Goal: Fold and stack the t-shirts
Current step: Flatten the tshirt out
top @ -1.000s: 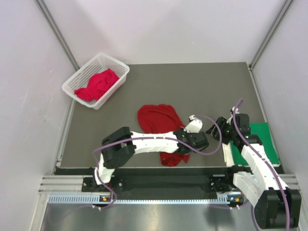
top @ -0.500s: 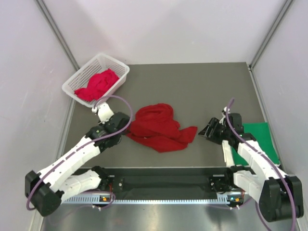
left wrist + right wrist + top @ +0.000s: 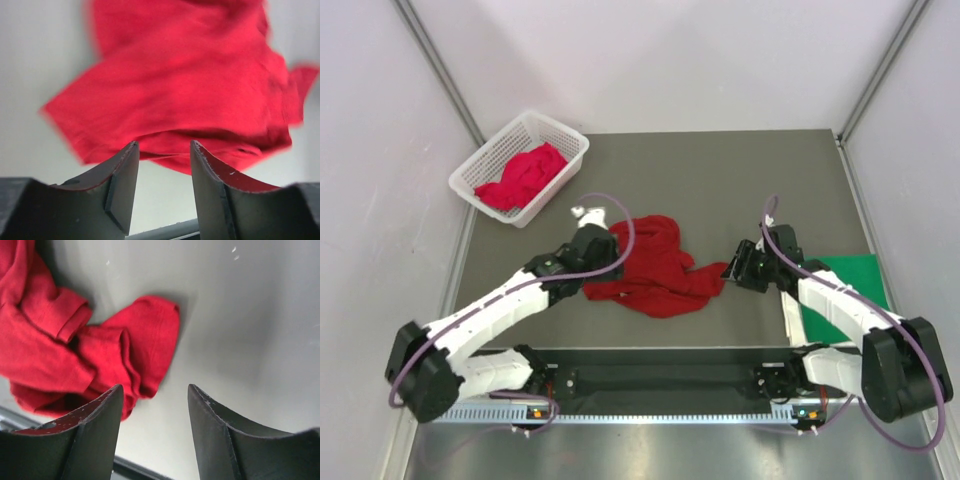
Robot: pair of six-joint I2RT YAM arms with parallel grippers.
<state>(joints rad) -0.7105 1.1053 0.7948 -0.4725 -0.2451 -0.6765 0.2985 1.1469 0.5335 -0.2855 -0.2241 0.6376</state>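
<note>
- Left wrist view: the red t-shirt [image 3: 190, 85] is blurred, and its top is cut off by the frame's upper edge.
- Right wrist view: the same shirt [image 3: 65, 350] runs off the left edge; only one crumpled end shows.
- Overhead: the green t-shirt [image 3: 860, 278] lies partly hidden behind the right arm [image 3: 830, 300]. The basket [image 3: 558, 185] walls screen the edges of a pinkish-red t-shirt [image 3: 525, 172].

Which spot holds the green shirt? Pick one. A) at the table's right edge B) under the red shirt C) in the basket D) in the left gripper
A: the green shirt lies flat at the right edge of the table, beside the right arm.
</note>
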